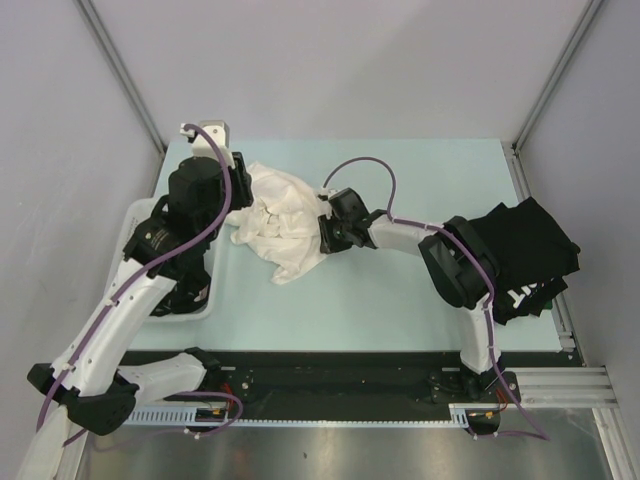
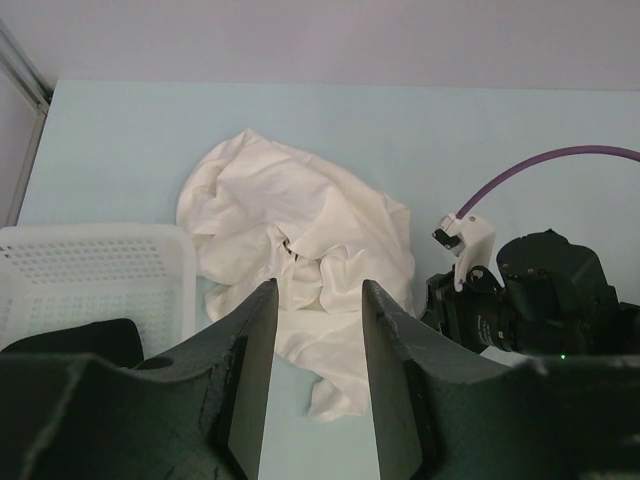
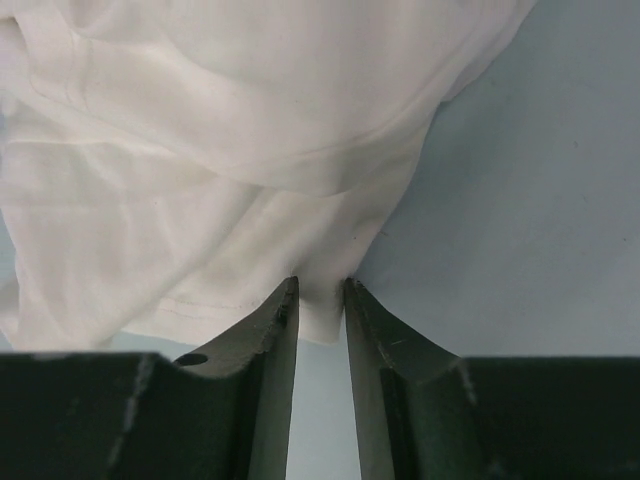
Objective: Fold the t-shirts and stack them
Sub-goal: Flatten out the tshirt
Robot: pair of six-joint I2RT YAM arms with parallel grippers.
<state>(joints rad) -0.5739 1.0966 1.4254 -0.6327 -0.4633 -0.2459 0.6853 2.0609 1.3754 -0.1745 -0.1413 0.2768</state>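
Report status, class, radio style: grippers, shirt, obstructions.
Left gripper open, facing cream-white t-shirt. Right gripper open, jaws narrow astride its hem, not yet clamped. Shirt crumpled mid-table, unfolded. Black t-shirts heaped far right, clear of it.

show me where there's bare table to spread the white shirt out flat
Best is the near middle of the table, between the white shirt, the right arm and the front edge. The far right corner behind that arm is bare too. Crowded: the basket side on the left, black shirts on the right.
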